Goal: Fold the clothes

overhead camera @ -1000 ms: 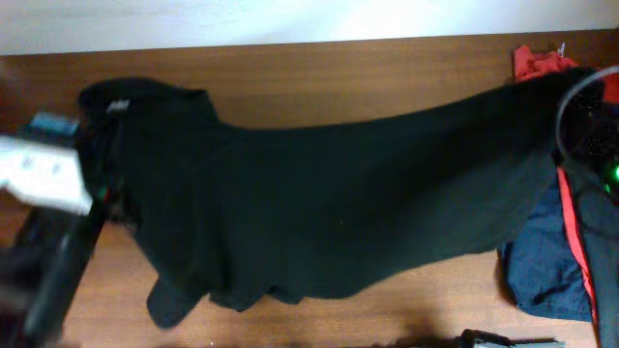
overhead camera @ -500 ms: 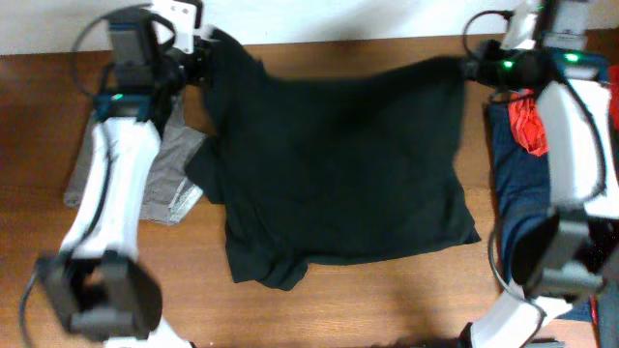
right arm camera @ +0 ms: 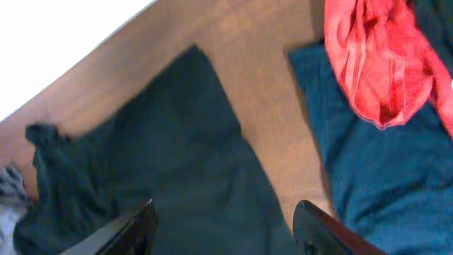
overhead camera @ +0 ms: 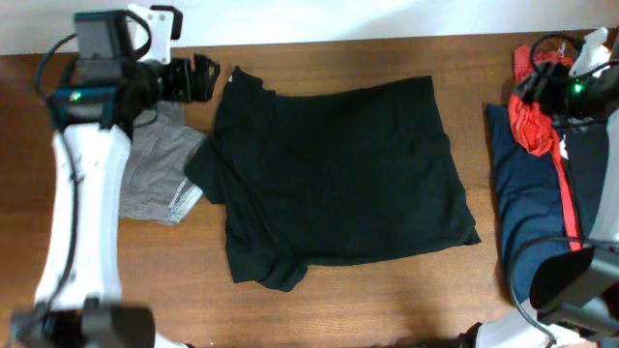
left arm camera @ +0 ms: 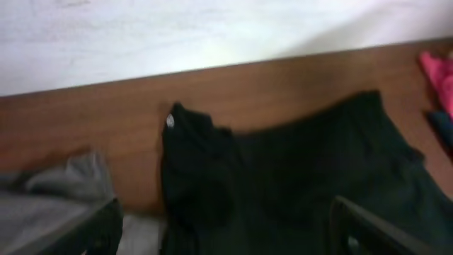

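Wooden table (overhead camera: 387, 300) carries the black T-shirt (overhead camera: 338, 174) spread flat at its centre, left gripper (overhead camera: 200, 77) and right gripper (right arm camera: 223, 227) both gaping empty, so folding looks ready to start by grasping one side edge.

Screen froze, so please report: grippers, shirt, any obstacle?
Left gripper open, right gripper open, both empty. Black T-shirt spread on table, unfolded. Grey garment touching it.
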